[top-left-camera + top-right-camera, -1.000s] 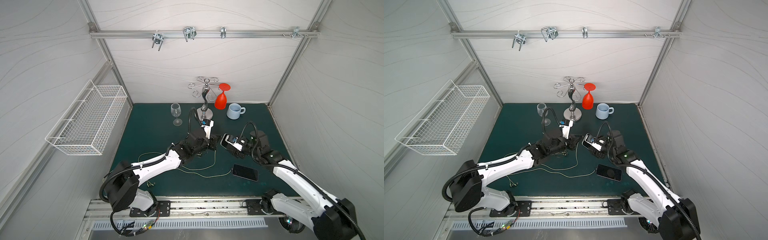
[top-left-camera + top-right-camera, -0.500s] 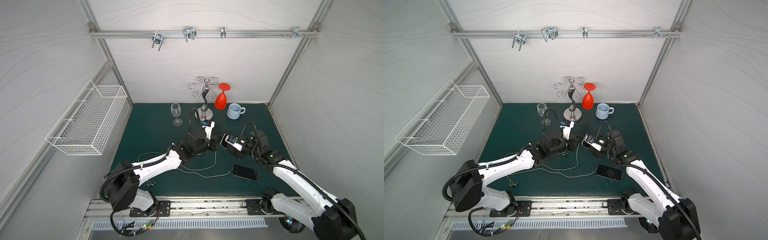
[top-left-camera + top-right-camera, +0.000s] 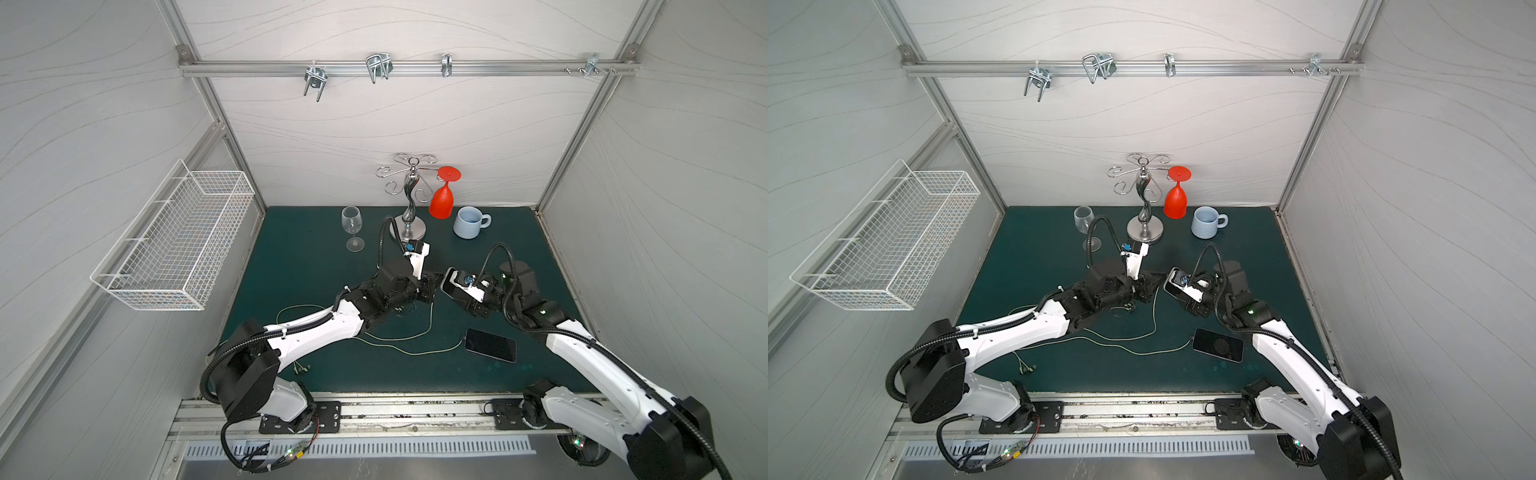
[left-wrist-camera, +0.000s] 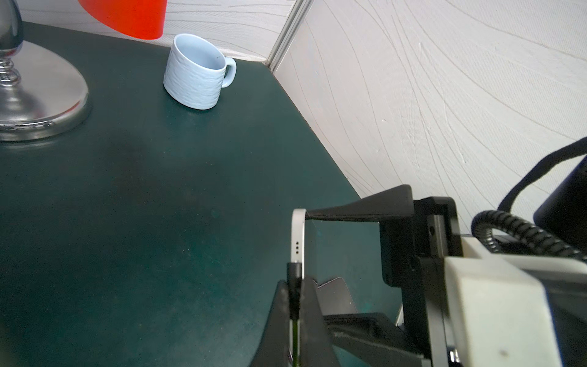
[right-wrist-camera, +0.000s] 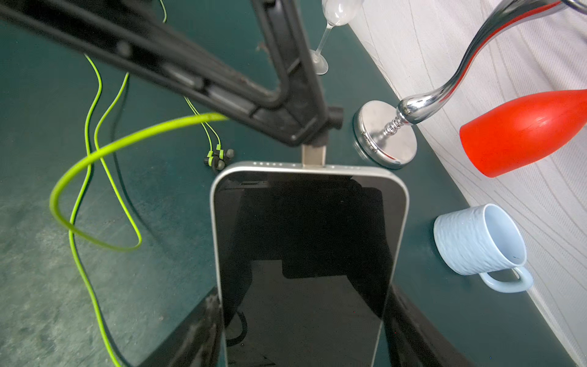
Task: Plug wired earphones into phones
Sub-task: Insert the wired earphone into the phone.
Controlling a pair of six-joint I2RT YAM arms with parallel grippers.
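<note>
Next to nothing has shifted over the last second: the two arms stand nose to nose over the middle of the dark green worktop (image 3: 291, 257), just as they did. The right end effector (image 3: 451, 287) has its jaws spread wide around the long sides of a flat smartphone with a glossy black screen and thin silvery edge (image 5: 308, 241). It holds the phone clear of the worktop, free short end pointing left. The left end effector (image 4: 295, 297) is pinched tight on the small dark plug (image 4: 294, 271) of a thin yellow-green earphone cable (image 5: 152, 129), whose slack loops down towards the tiny earbuds (image 5: 217, 157) lying below.

What counts now is the line-up. The plug sits just left of the phone's end, in line with the phone's long axis, and its metal tongue (image 5: 313, 155) meets the port midway along that edge. A stretch of tongue shows, so I'd judge it not fully home. The left arm would have to press rightward, straight along that axis, while the right one braces.

A second black-screened smartphone (image 3: 490, 345) lies flat, nearer and to the right, with another pale cable (image 3: 415, 354) reaching its left end, seemingly plugged in
</note>
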